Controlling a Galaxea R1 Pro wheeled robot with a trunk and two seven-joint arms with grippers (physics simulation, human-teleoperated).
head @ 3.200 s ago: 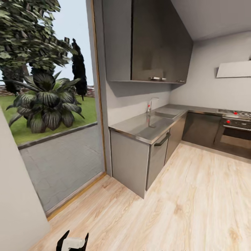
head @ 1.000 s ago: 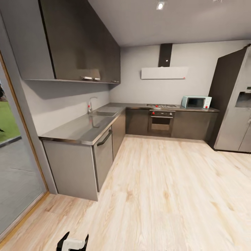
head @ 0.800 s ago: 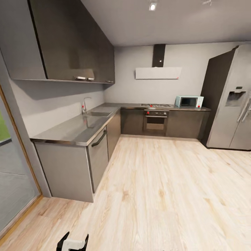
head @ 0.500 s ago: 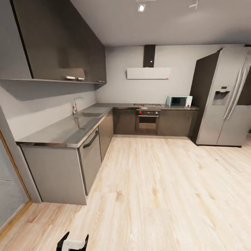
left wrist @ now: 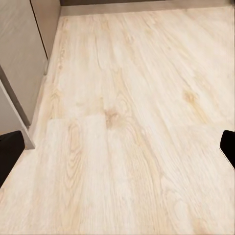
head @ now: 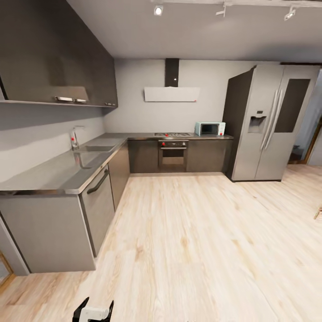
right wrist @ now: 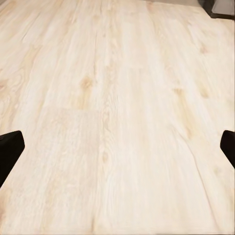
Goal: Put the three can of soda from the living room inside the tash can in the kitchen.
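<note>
Here, kitchen: pale wood-plank floor (head: pixel 201 250), steel tabletop (head: pixel 58 172) with sink. No soda cans, no trash can in sight. Left pincer (left wrist: pixel 117 147) and right pincer (right wrist: pixel 117 147) spread wide, empty. Judgement: cans light, thin-walled, slippery; grip mid-body, gently.

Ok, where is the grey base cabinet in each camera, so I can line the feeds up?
Head view: base cabinet at the left, under the steel countertop.
Left wrist view: its grey panels border the planks, by one side of the open jaws.
Right wrist view: wood floor between the open jaws; a dark patch in one corner, too little to identify.
Shared landmark: the light wood floor, also in the left wrist view.
</note>
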